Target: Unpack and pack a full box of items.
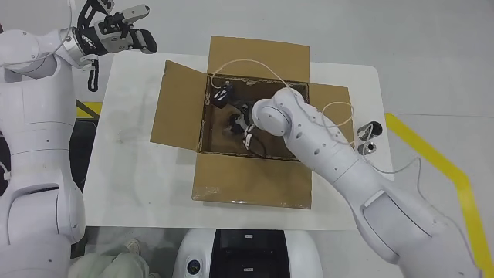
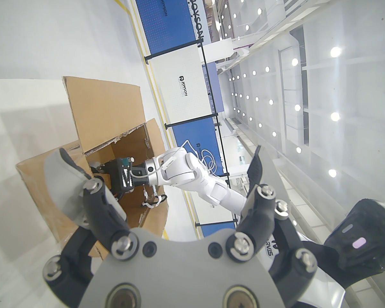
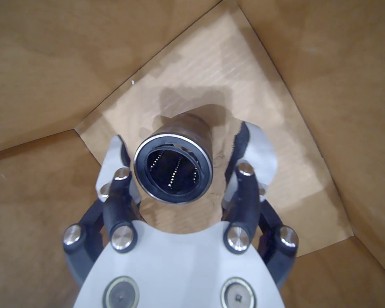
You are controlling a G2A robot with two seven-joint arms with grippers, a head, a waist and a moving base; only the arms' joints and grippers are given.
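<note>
One steel cylindrical bearing (image 3: 173, 169), black-rimmed bore with ball rows, upright in box (image 3: 51, 49), inside wide-spread right gripper (image 3: 182, 136)

One cardboard box (image 1: 251, 177); one metal bearing (image 3: 173, 168); two small parts (image 1: 373, 130).

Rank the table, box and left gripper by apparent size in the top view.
1. table
2. box
3. left gripper, clearly the smallest even if it is raised nearer the camera.
</note>
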